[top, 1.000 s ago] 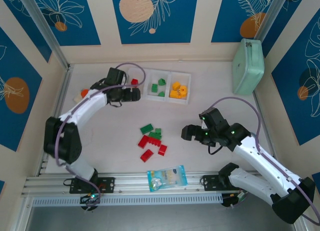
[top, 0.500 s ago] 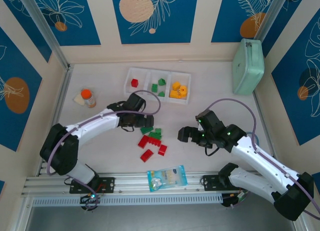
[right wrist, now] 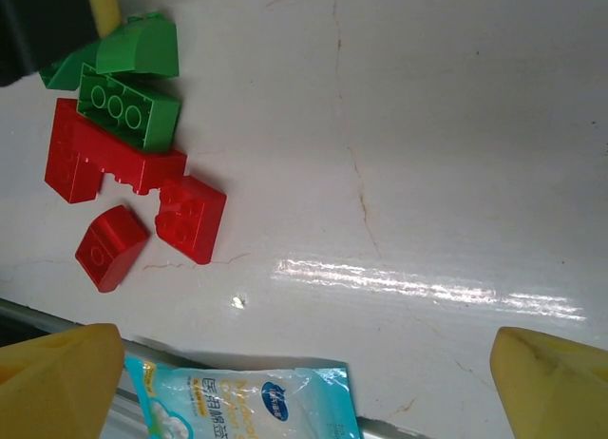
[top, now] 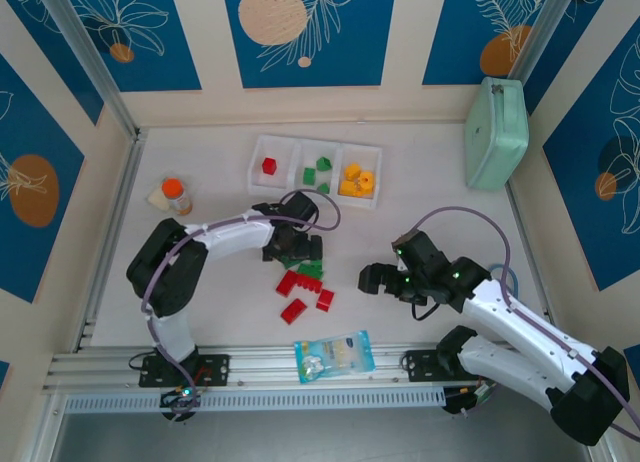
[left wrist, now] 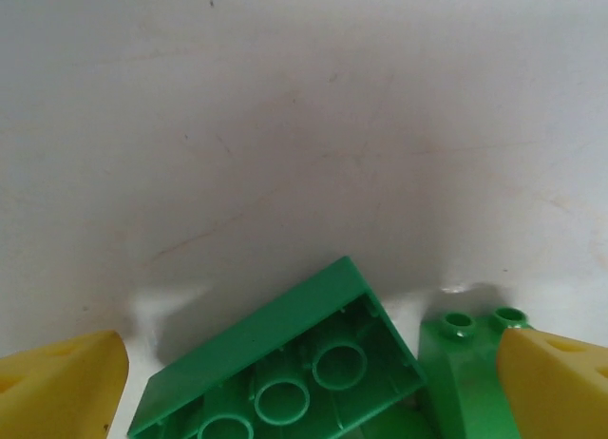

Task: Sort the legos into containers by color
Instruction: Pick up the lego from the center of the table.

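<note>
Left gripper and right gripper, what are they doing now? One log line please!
left gripper open over green lego | right gripper open, empty | red legos loose on table

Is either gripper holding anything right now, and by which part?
Nothing is held. The left gripper is open, its yellow fingers straddling an upturned green plastic brick without closing on it. The right gripper is open too, gripping nothing.
</note>
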### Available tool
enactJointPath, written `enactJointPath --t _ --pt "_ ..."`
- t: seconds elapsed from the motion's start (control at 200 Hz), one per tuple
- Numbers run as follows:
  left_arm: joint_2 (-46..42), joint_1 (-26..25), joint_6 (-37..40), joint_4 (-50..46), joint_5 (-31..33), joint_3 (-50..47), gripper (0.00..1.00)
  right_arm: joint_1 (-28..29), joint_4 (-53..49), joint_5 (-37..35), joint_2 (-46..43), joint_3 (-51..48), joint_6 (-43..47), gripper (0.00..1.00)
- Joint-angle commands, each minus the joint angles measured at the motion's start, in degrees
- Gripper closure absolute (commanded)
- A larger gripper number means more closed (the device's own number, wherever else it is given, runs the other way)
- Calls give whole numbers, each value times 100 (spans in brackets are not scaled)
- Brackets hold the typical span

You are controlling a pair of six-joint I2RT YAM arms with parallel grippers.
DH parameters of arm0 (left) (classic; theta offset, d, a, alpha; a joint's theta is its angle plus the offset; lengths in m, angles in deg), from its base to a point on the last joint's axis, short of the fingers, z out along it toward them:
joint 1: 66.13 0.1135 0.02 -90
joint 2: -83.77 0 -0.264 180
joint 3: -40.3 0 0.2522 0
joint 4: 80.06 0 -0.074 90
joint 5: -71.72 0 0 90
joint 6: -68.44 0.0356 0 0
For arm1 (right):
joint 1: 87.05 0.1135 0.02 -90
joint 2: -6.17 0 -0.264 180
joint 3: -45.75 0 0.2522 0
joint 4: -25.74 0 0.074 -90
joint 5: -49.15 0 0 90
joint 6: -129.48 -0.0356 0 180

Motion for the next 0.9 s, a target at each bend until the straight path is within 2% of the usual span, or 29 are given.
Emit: enactJointPath --t 0.0,0.405,0.58,0.77,0.895 --pt "83 -30 -287 -119 -74 113 4 -74 167 -53 -16 -27 235 1" --pt "39 -168 -470 -352 260 -261 12 -476 249 171 10 -91 649 1" --pt "-34 -243 -526 -335 284 -438 11 -493 256 141 -222 -268 542 0" --pt "-405 -347 -817 -377 699 -688 10 -511 194 158 -252 -287 531 1" --pt "-608 -341 -1017 -137 746 -950 9 -510 202 150 -267 -272 529 0"
